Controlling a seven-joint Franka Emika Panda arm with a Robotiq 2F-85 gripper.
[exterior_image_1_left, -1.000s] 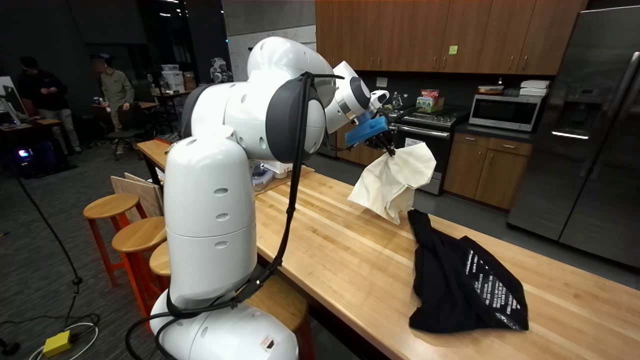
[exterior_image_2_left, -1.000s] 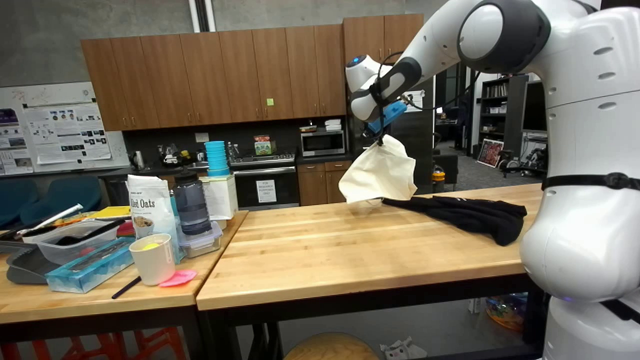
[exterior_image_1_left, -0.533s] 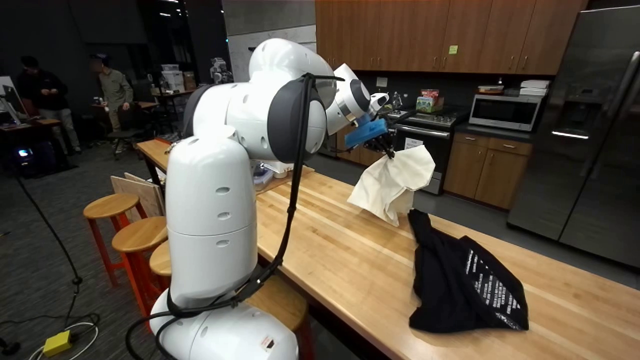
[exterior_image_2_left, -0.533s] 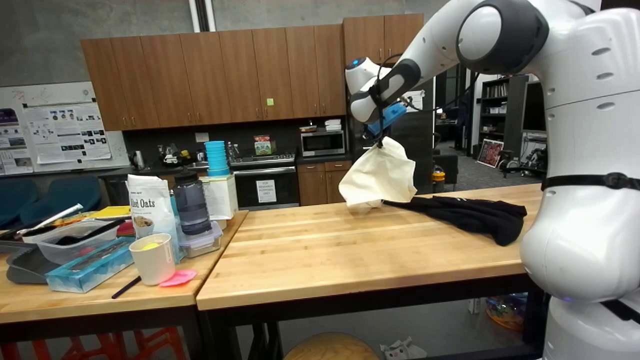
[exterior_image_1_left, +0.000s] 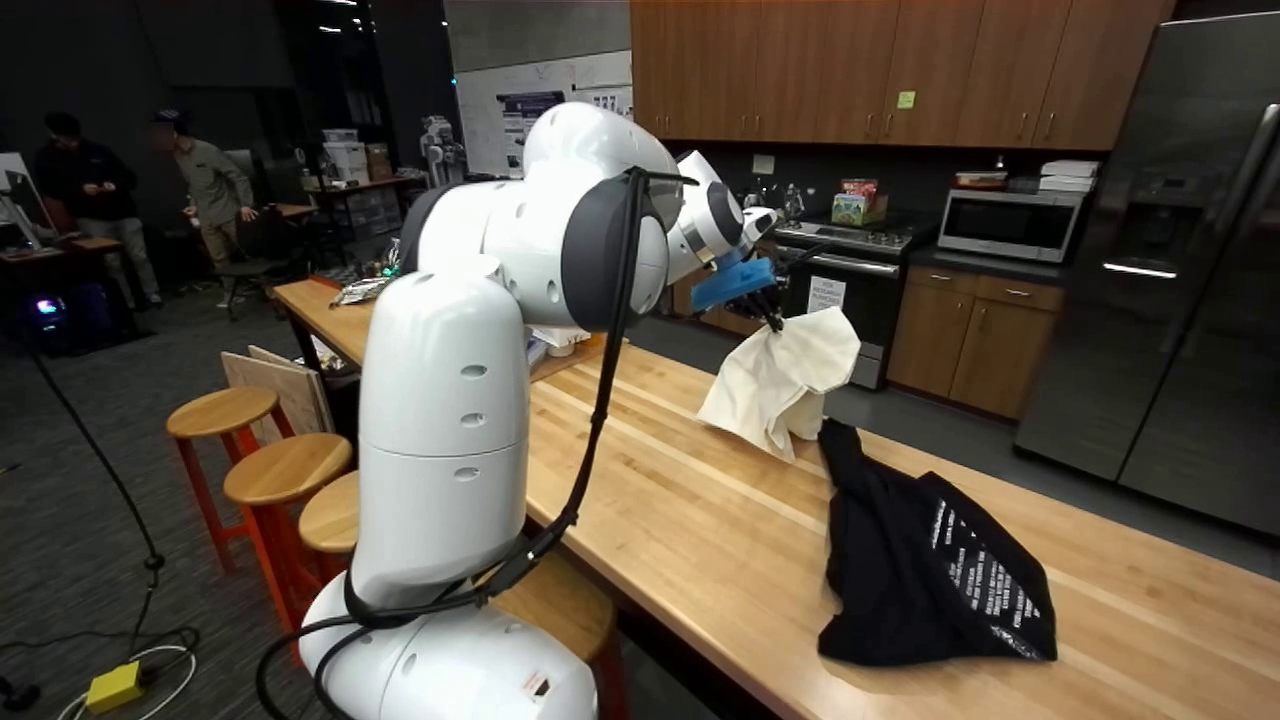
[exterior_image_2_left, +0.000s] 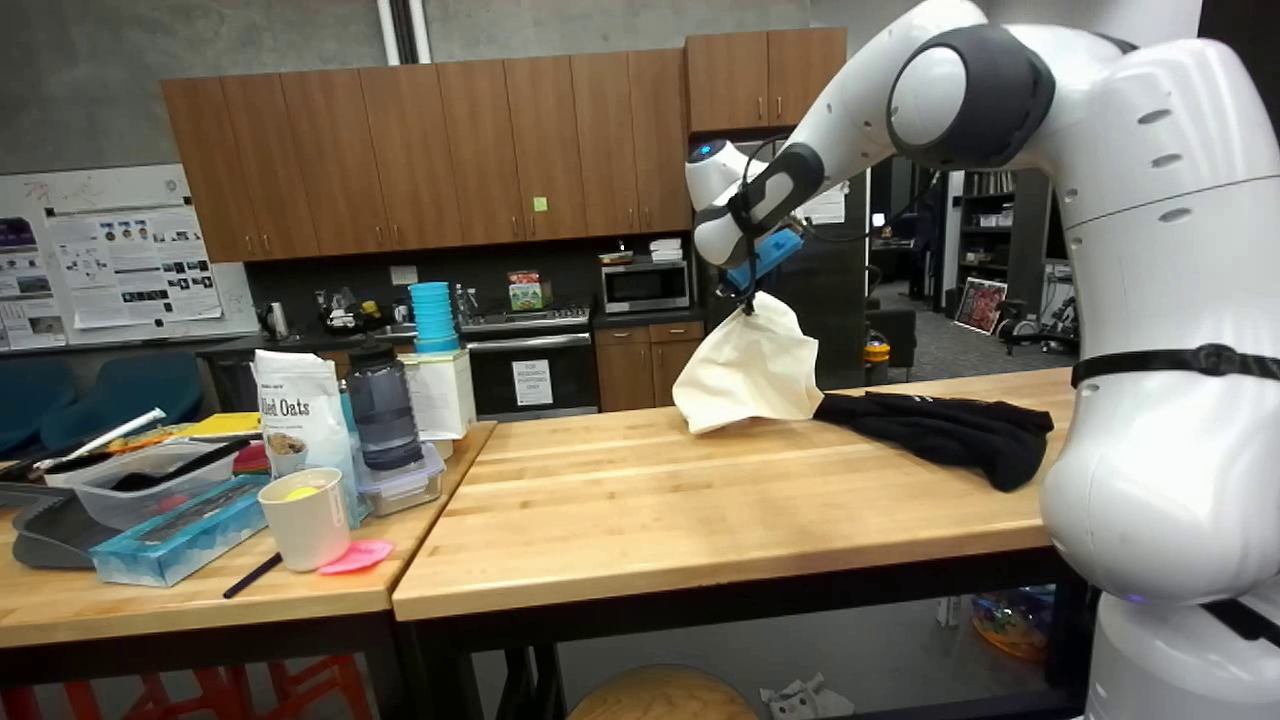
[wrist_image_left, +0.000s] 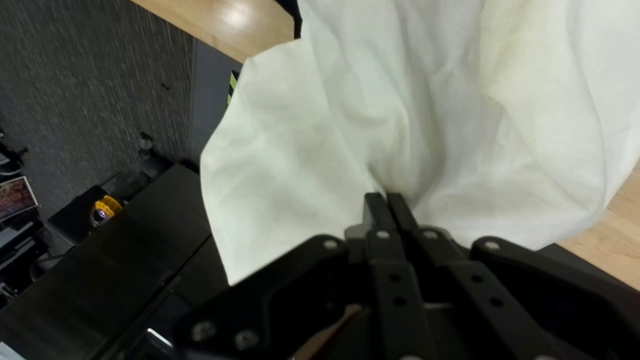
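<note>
I've lowered my fingers, pinched together on the cream cloth, so beneath them it may now touch the table, leaving less hanging free.

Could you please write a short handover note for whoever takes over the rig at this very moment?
Gripper: shut on the cream cloth, pinching it near its top as it hangs.
Where things are: the cream cloth is over the table; whether its lower edge touches is hard to tell. The black cloth lies on the table, outside the grip.
Done: the cream cloth is gripped and at least partly raised.
Left: the cream cloth is not yet laid down or released.
</note>
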